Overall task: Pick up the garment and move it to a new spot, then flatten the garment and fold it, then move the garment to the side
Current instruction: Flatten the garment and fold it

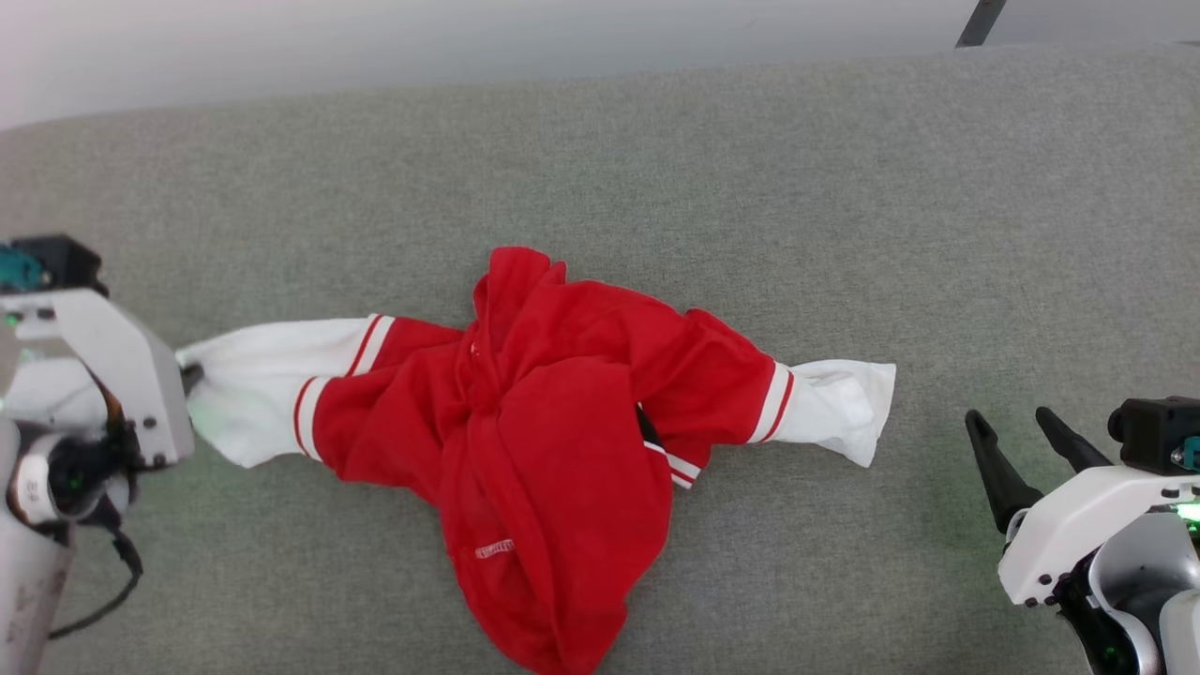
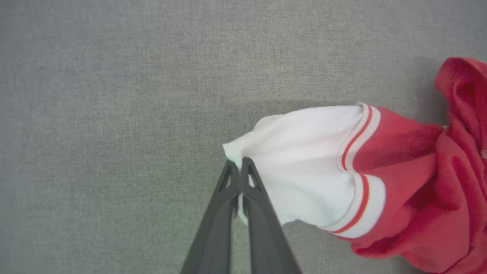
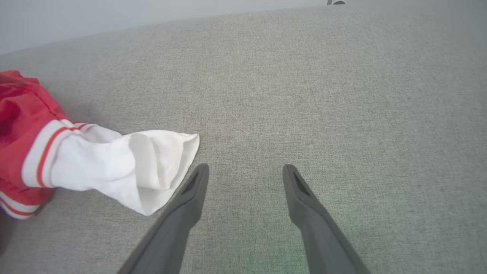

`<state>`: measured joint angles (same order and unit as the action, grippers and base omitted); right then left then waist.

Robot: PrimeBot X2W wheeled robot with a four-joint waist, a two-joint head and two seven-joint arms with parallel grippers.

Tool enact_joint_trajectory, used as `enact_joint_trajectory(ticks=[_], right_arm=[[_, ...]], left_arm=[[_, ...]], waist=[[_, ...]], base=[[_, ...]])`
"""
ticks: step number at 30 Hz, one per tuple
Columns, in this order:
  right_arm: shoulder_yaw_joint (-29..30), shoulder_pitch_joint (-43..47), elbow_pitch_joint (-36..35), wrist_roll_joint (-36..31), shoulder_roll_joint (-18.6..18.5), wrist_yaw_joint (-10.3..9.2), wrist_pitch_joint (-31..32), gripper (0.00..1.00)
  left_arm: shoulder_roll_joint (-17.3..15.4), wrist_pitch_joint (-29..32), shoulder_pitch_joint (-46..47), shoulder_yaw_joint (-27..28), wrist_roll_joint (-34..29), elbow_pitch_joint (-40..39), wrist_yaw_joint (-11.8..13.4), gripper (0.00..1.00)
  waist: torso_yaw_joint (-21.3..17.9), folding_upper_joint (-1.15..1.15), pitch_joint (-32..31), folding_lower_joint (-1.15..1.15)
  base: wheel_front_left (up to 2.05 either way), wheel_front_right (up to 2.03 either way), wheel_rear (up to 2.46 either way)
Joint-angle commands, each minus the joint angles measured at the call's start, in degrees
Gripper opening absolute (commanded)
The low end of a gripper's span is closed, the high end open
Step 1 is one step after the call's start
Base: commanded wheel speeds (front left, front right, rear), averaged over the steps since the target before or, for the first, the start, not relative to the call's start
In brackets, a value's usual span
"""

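Observation:
The garment point(image 1: 544, 412) lies crumpled in the middle of the grey cloth surface, its red body bunched and its two white sleeves stretched out to either side. My left gripper point(image 2: 239, 164) is shut on the tip of the left white sleeve point(image 2: 304, 167), pinching a fold of cloth between its dark fingers; in the head view that sleeve end point(image 1: 202, 361) meets the left hand. My right gripper point(image 3: 245, 173) stands open over bare surface, just right of the other white sleeve point(image 3: 129, 163), touching nothing. In the head view it point(image 1: 1012, 422) sits at the lower right.
The grey fabric surface point(image 1: 844, 187) stretches wide around the garment. A pale wall point(image 1: 375, 37) runs behind its far edge, with a dark slanted object point(image 1: 980, 23) at the top right.

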<state>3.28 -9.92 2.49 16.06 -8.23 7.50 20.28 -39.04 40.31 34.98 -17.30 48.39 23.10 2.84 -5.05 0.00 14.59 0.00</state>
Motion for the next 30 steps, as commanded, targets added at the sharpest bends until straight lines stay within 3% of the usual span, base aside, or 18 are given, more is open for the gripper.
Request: enact_joint_trajectory(ticks=[1,7,9,10,11,17,26,30], right_arm=[[-0.12,0.13,0.03,-0.12,-0.03,-0.02,0.08,1.0],[-1.08,-0.54,-0.04,-0.17,-0.12,-0.02,0.31,1.0],[-1.58,-0.7,0.06,0.04,-0.41,-0.02,0.47,1.0],[-1.86,-0.7,0.07,0.16,-0.54,-0.02,0.57,1.0],[-2.09,-0.66,0.1,0.26,-0.65,-0.02,0.63,1.0],[-3.36,0.51,0.35,0.8,-1.17,-0.02,1.05,1.0],[-6.09,1.5,0.21,2.85,-2.46,-0.02,2.83,1.0],[-7.89,1.95,0.1,3.51,-3.41,-0.02,3.45,1.0]], left_arm=[[0.12,-0.32,-0.95,0.11,0.26,0.85,-0.25,0.0],[1.7,-2.4,-1.11,-0.24,0.7,3.82,-1.97,0.0],[2.07,-3.49,-0.53,-0.43,0.37,4.2,-2.56,0.38],[2.14,-4.12,-0.26,-0.53,0.12,4.21,-2.77,0.65],[2.27,-4.69,-0.12,-0.59,0.04,4.12,-3.01,1.0],[3.2,-7.34,-0.98,-1.13,-0.35,2.08,-4.3,1.0],[4.57,-13.01,-5.84,-1.25,-1.16,-2.97,-3.81,1.0],[5.67,-18.31,-9.57,-1.13,-2.12,-6.42,-3.44,1.0]], waist=[[-0.15,0.0,0.16,0.0],[0.15,0.0,0.42,0.0],[0.47,0.0,0.17,0.0],[0.65,0.0,-0.03,0.0],[0.85,0.0,-0.29,0.0],[2.61,0.0,-2.97,0.0],[6.0,0.0,-7.62,0.0],[8.18,0.0,-9.86,0.0]], base=[[0.0,0.0,0.0],[0.0,0.0,0.0],[0.0,0.0,0.0],[0.0,0.0,0.0],[0.0,0.0,0.0],[0.0,0.0,0.0],[0.0,0.0,0.0],[0.0,0.0,0.0]])
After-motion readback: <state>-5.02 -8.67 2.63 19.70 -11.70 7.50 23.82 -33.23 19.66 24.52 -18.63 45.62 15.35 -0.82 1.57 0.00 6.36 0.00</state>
